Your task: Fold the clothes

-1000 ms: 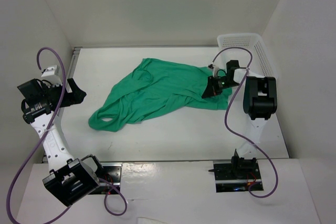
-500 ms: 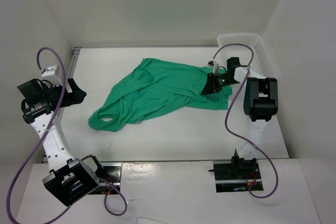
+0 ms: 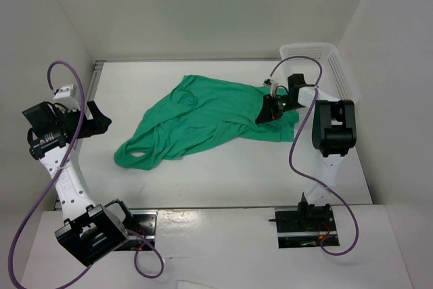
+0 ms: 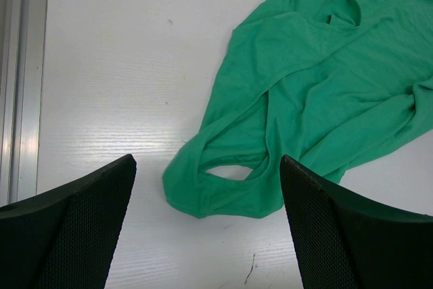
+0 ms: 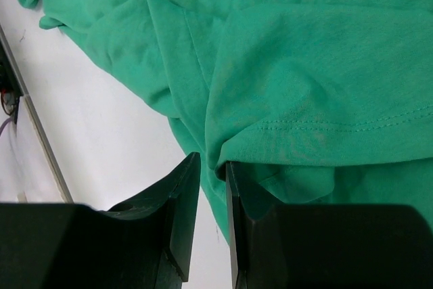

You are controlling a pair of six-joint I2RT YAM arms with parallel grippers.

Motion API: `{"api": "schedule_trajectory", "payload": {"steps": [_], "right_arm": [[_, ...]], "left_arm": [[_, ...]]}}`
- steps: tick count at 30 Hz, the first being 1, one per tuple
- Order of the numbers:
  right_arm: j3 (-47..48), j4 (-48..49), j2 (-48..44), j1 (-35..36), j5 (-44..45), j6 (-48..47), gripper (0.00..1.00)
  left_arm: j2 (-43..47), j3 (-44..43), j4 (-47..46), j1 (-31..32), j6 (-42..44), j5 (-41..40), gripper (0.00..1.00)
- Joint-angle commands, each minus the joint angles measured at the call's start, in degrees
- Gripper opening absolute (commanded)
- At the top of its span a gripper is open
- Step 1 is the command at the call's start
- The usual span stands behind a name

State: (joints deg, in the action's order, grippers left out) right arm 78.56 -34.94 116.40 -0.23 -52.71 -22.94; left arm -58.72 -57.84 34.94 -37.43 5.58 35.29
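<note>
Where it is lying crumpled on the white-walled bench (image 3: 223, 174), the green T-shirt (image 3: 203, 120) extends diagonally, near-left to far-right. The left pincer (image 4: 206, 167) is being held spread wide; the right pincer (image 5: 213, 167), narrowly gapped at a fold, cannot be judged gripping.

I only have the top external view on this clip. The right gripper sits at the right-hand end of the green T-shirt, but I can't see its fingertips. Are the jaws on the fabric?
Observer: In the right wrist view the right gripper has its jaws a narrow gap apart, and a folded edge of the T-shirt runs into that gap; whether it is pinched I cannot tell.
Operator: Which part of the shirt?
Observer: A stitched hem lies just beyond the fingertips.
Operator: And the other arm?
Observer: The left gripper is wide open, holding nothing, above bare table.
</note>
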Motion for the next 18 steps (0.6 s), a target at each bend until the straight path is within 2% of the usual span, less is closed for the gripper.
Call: {"api": "schedule_trajectory", "payload": {"steps": [1,4,7,8,11,18], "right_arm": [[-0.34,3.12,0.06,0.41,0.93,0.26,0.30],[-0.96,4.35,0.06,0.41,2.08,0.88,0.30],[-1.57,5.58,0.06,0.41,3.23,1.41,0.16],[-1.57,5.58,-0.47,0.41,4.10,1.93,0.09],[-2.10,5.58,-1.25,0.41,4.63,1.93,0.00],[1.93,0.93,-8.36,0.41,4.63,3.68,0.00]], "left_arm": [[1.06,0.01,-0.92,0.16,-0.57,1.63,0.93],[1.06,0.01,-0.92,0.16,-0.57,1.63,0.93],[1.06,0.01,-0.92,0.16,-0.57,1.63,0.93],[1.06,0.01,-0.92,0.16,-0.57,1.63,0.93],[1.06,0.01,-0.92,0.16,-0.05,1.63,0.93],[-0.17,-0.60,0.13,0.16,1.70,0.92,0.93]]}}
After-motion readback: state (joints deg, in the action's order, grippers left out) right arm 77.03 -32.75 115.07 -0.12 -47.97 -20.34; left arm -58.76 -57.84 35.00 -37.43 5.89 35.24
